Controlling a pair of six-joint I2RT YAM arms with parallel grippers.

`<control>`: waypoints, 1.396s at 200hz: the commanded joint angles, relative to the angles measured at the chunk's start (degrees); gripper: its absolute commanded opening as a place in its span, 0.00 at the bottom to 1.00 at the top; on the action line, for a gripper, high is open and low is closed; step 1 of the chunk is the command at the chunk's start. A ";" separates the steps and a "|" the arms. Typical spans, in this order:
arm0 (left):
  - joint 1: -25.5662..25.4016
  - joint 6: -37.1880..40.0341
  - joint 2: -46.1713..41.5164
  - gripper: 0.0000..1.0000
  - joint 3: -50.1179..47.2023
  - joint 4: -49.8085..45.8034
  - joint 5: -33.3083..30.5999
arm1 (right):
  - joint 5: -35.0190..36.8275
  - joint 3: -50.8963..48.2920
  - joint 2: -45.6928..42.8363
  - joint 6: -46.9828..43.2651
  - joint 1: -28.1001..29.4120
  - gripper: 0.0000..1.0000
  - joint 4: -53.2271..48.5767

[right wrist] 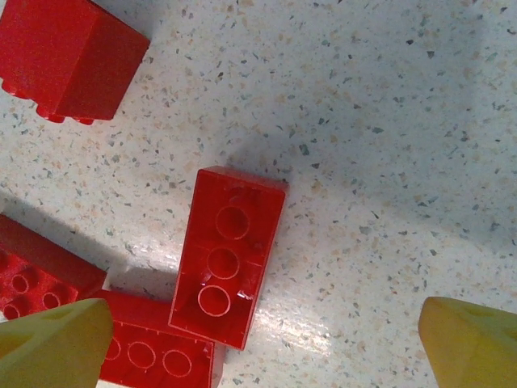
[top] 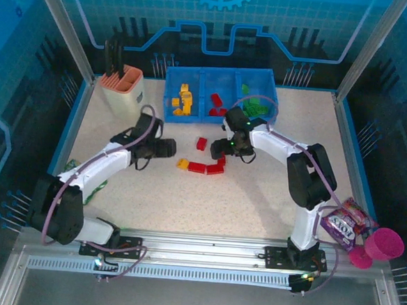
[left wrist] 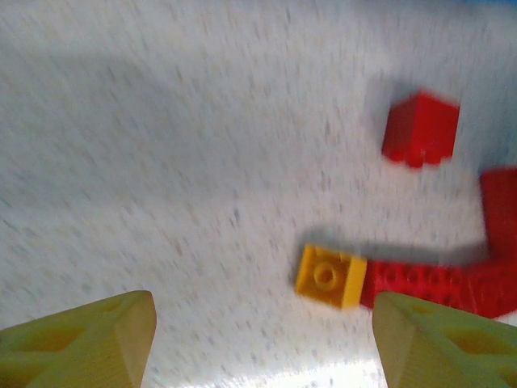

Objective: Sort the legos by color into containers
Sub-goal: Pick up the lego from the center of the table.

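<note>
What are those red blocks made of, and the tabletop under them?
The red blocks look like hard moulded plastic, glossy: crisp edges, round tubes underneath, a sheen. The tabletop looks like smooth speckled laminate or stone-look sheet; it mirrors the light, but which I cannot tell.
</note>
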 commanded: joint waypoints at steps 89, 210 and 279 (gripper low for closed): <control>-7.30 -9.07 10.01 0.72 -1.28 5.43 1.47 | -1.32 1.56 1.39 -0.19 0.93 0.97 -1.98; -8.02 -7.33 19.53 0.70 2.98 7.71 -2.83 | -2.25 0.77 1.59 -0.72 1.24 0.98 -1.81; -8.02 -5.87 24.49 0.61 4.66 6.46 -2.71 | -1.69 0.90 1.44 -1.11 1.20 0.98 -2.25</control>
